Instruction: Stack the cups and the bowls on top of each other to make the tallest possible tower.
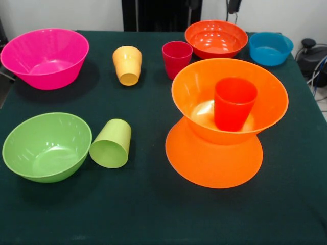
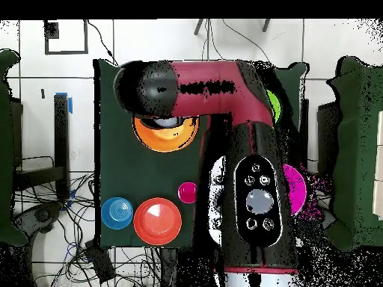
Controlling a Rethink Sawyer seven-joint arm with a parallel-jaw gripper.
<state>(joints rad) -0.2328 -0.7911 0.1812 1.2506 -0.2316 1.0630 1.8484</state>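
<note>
Red-orange cup (image 1: 234, 103) upright, mouth up, inside glossy orange bowl (image 1: 265, 97) atop inverted orange bowl (image 1: 204, 166); lime green cup (image 1: 111, 144) toppled, mouth toward camera. Hand's state: cannot tell.

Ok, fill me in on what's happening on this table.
A tower is partly built: an upside-down large flared orange bowl carries a second orange bowl upright, with a red-orange plastic cup standing inside it. Whether anything is being held cannot be told; the red and black robot arm reaches over the table in the overhead view, its gripper hidden. The large pink bowl, lime green bowl and tipped green cup wait unstacked.
</note>
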